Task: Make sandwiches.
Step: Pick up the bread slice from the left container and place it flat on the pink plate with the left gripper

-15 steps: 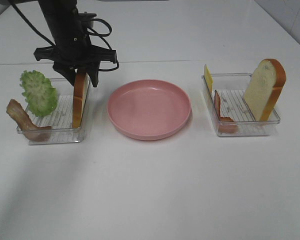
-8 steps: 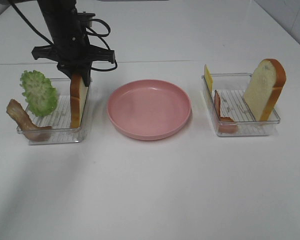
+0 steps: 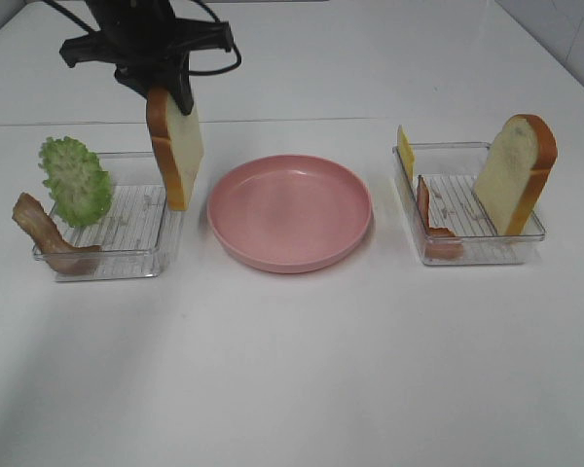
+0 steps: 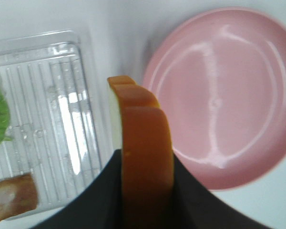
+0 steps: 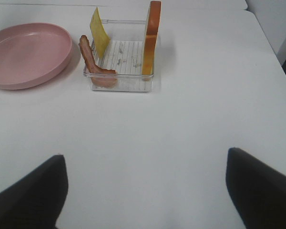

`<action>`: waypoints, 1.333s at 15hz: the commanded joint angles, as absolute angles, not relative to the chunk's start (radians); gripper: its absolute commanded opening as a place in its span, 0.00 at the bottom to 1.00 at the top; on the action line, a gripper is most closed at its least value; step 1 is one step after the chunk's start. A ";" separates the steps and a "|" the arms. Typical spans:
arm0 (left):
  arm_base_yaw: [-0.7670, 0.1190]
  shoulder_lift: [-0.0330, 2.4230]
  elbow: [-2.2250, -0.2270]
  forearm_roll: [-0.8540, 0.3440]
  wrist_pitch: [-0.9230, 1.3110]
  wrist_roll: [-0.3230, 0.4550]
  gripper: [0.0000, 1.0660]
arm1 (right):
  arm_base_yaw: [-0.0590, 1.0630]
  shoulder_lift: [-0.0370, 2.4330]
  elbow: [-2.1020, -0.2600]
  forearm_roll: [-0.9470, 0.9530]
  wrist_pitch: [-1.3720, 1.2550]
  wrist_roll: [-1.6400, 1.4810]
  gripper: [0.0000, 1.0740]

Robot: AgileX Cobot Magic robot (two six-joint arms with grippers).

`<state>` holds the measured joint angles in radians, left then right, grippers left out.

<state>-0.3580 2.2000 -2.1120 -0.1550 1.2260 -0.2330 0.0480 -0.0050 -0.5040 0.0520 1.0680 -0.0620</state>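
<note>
Sandwich-making: the left gripper [image 3: 167, 89] is clamped on the crust of a bread slice [image 3: 180, 156]. The slice hangs upright in the air over the edge of the left tray [image 3: 117, 263] nearest the plate [image 3: 290, 209]. The high view cuts off the arm above the gripper. Lettuce [image 3: 75, 182] and a bacon strip [image 3: 49, 238] rest in that tray. The right tray [image 3: 482, 255] holds cheese [image 3: 405, 151], another bacon strip [image 3: 430, 219] and a second slice [image 3: 514, 173]. The right gripper [image 5: 148, 191] hovers wide open above the table [image 5: 181, 124], touching nothing.
</note>
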 commanded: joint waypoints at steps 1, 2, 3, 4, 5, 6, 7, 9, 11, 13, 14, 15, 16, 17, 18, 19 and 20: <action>-0.361 2.162 -2.121 -0.272 1.263 -0.172 0.00 | 0.041 -0.022 -0.503 0.050 1.059 -0.075 0.79; -0.361 2.162 -2.121 -0.330 1.237 -0.142 0.00 | 0.041 -0.022 -0.503 0.050 1.059 -0.075 0.79; -0.361 2.167 -2.121 -0.364 1.210 -0.118 0.00 | 0.041 -0.022 -0.503 0.050 1.059 -0.075 0.79; -0.361 2.175 -2.121 -0.412 1.184 -0.097 0.00 | 0.041 -0.022 -0.503 0.050 1.059 -0.075 0.79; -0.361 2.191 -2.121 -0.476 1.153 -0.070 0.00 | 0.041 -0.022 -0.503 0.050 1.059 -0.075 0.79; -0.361 2.202 -2.121 -0.499 1.137 -0.060 0.00 | 0.041 -0.022 -0.503 0.050 1.059 -0.075 0.79; -0.361 2.238 -2.121 -0.588 1.097 -0.015 0.00 | 0.041 -0.022 -0.503 0.050 1.059 -0.075 0.79; -0.361 2.298 -2.121 -0.706 1.075 0.056 0.00 | 0.041 -0.022 -0.503 0.050 1.059 -0.075 0.79; -0.361 2.355 -2.121 -0.761 1.055 0.088 0.00 | 0.041 -0.022 -0.503 0.050 1.059 -0.075 0.79; -0.361 2.394 -2.121 -0.791 1.030 0.093 0.00 | 0.041 -0.022 -0.503 0.050 1.059 -0.075 0.79; -0.361 2.415 -2.121 -0.806 1.010 0.093 0.00 | 0.041 -0.022 -0.503 0.050 1.059 -0.075 0.79; -0.361 2.432 -2.121 -0.813 0.989 0.093 0.00 | 0.041 -0.022 -0.503 0.050 1.059 -0.075 0.79; -0.361 2.448 -2.121 -0.817 0.984 0.092 0.00 | 0.041 -0.022 -0.503 0.050 1.059 -0.075 0.79; -0.361 2.463 -2.121 -0.824 0.989 0.092 0.00 | 0.041 -0.022 -0.503 0.050 1.059 -0.075 0.79; -0.361 2.487 -2.121 -0.849 0.990 0.092 0.00 | 0.041 -0.022 -0.503 0.050 1.059 -0.075 0.79; -0.361 2.489 -2.121 -0.858 0.989 0.092 0.00 | 0.041 -0.022 -0.503 0.050 1.059 -0.075 0.79; -0.361 2.499 -2.121 -0.859 0.986 0.092 0.00 | 0.041 -0.022 -0.503 0.050 1.059 -0.075 0.79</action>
<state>-0.3580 2.4980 -2.1190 -0.8430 0.9890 0.0860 0.0480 -0.0050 -0.5040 0.0520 1.0680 -0.0620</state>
